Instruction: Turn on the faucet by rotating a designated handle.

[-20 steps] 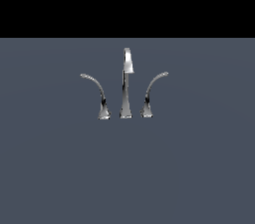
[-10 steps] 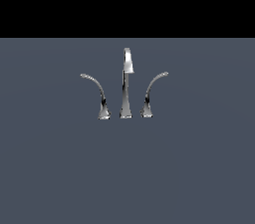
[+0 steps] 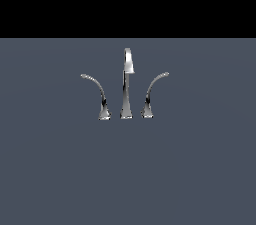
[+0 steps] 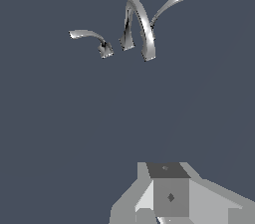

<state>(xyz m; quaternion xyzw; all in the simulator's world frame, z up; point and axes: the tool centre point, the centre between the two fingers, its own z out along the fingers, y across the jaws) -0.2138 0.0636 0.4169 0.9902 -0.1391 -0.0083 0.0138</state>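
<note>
The chrome faucet (image 3: 126, 86) stands upright mid-scene on the dark grey surface, its bright hooded tip at the top of the tall spout. The handle (image 3: 96, 90) is the slender lever on the exterior view's left, its thin tip arcing leftward. A mirror-image lever (image 3: 152, 90) curves rightward on the other side. The wrist view shows the faucet (image 4: 135, 10) and handle (image 4: 87, 34) some way off from my gripper (image 4: 167, 184). The gripper's grey fingers sit together with no gap and nothing between them. No part of the arm or gripper shows in the exterior view.
A flat, dark grey surface (image 3: 128, 169) spreads all around the faucet. A black band fills the background behind it in the exterior view.
</note>
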